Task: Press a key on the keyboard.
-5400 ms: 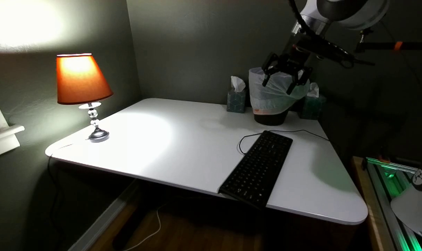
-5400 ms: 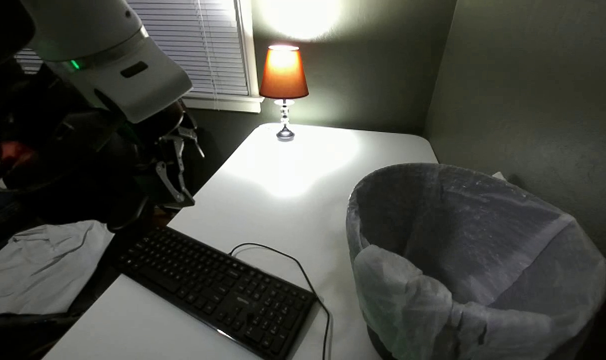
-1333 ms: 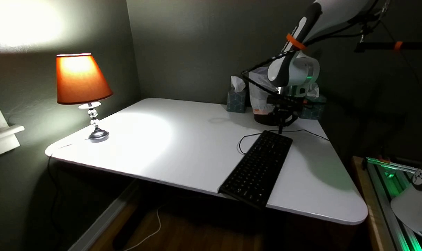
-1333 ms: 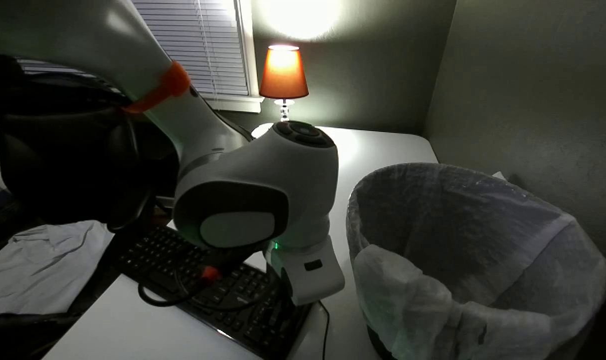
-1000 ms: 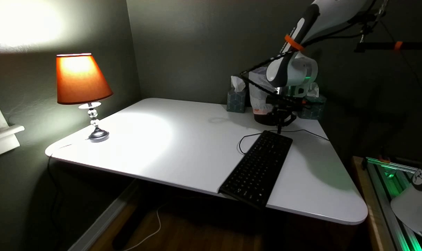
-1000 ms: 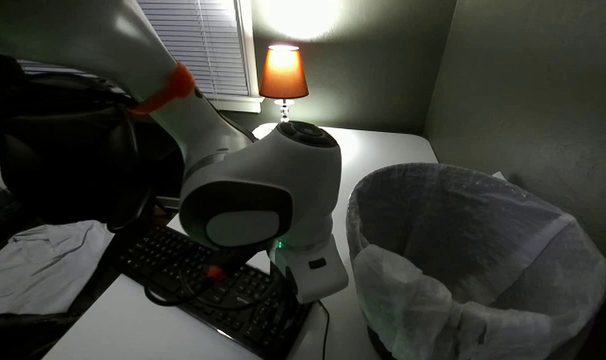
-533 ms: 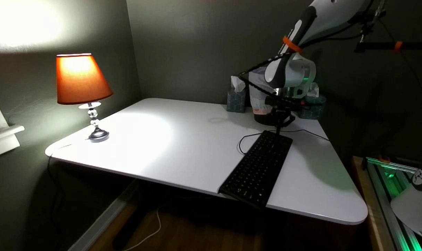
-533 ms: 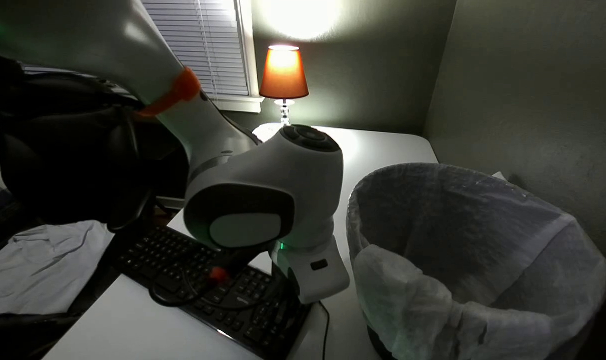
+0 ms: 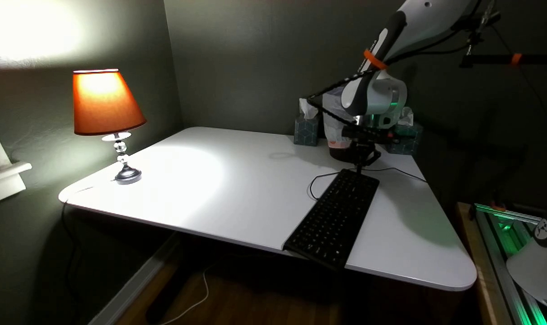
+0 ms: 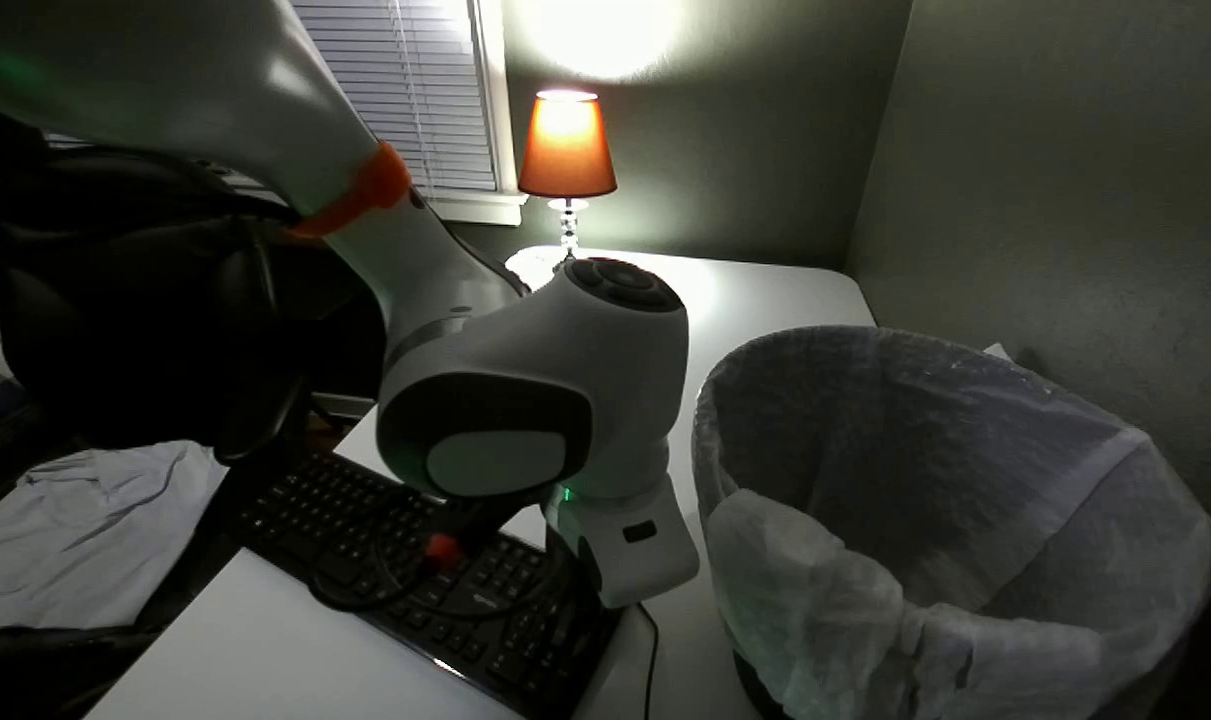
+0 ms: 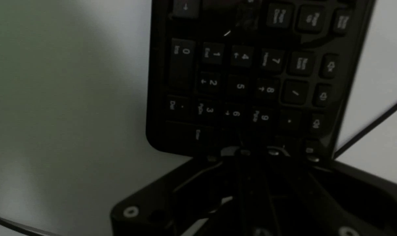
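Black and glossy-edged, the long flat rectangular computer keyboard with rows of dark keys (image 9: 333, 219) lies on your white table with rounded corners (image 9: 246, 180); one end juts past the table's edge, and the number-pad end points towards the dark bin lined with whitish translucent plastic (image 10: 800, 585); a thin black cable (image 10: 654, 650) curves over the tabletop beside it.

Your dark two-fingered gripper (image 9: 358, 171) points down at the number-pad end of the keyboard; its fingers are drawn together and have hold of nothing; in the wrist view you see their tips cover part of the pad's outer column, next to the 6, 9 and Enter keys; whether they touch a key, you cannot tell. The white-and-grey robot arm with an orange band (image 10: 535, 350) reaches over the keyboard and hides some of it from you in an exterior view.

In both exterior views you have a lit table lamp with a tapered orange shade and clear beaded stem (image 9: 106, 106), well apart from the keyboard; in an exterior view two grey-green patterned tissue boxes (image 9: 306, 132) show on either side of the bin; in an exterior view a crumpled pale grey cloth (image 10: 85, 540) lies beyond the table's edge, and white slatted window blinds (image 10: 405, 100) hang behind the arm.
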Controlling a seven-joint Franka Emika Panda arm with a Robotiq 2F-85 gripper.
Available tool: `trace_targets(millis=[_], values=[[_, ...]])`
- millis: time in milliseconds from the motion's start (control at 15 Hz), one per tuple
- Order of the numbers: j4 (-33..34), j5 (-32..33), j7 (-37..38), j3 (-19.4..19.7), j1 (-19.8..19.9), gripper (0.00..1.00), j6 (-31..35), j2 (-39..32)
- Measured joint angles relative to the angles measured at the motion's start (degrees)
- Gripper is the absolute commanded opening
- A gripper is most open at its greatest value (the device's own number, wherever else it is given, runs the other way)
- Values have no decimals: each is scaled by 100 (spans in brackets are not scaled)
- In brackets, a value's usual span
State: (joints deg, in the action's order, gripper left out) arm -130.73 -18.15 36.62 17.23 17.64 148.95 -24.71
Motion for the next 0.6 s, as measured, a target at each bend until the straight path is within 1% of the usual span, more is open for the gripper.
trace_targets(millis=[600], values=[[36, -82, -59, 0, 8, 0, -28, -20]])
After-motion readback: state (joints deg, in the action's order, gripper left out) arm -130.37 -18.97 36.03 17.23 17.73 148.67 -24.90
